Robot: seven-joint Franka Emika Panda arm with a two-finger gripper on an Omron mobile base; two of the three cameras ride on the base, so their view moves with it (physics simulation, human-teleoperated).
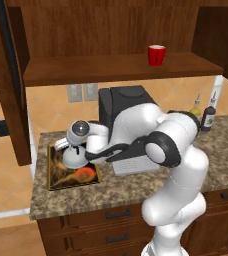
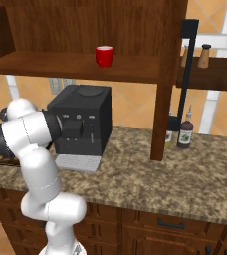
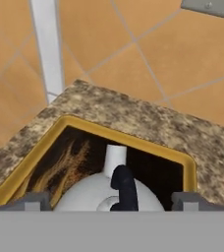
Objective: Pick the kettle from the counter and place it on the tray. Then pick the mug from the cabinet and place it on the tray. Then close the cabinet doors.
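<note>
- The pincer point(image 3: 111, 201) sits at the bottom middle of the hand view, its two tips spread wide on each side of the kettle point(image 3: 109, 194), not squeezing it.
- The kettle stands on the tray point(image 1: 52, 181), at the left of the left base view.
- So the first job looks done. Next comes the mug point(image 1: 156, 55), up on the cabinet point(image 1: 121, 69) shelf, upper right of that frame.
- The arm should lift straight up first, so it does not bump the black handle.
- The coffee machine point(image 2: 80, 119) stands just beside the tray, and the shelf edge hangs above. The counter point(image 1: 136, 192) front has open room.
</note>
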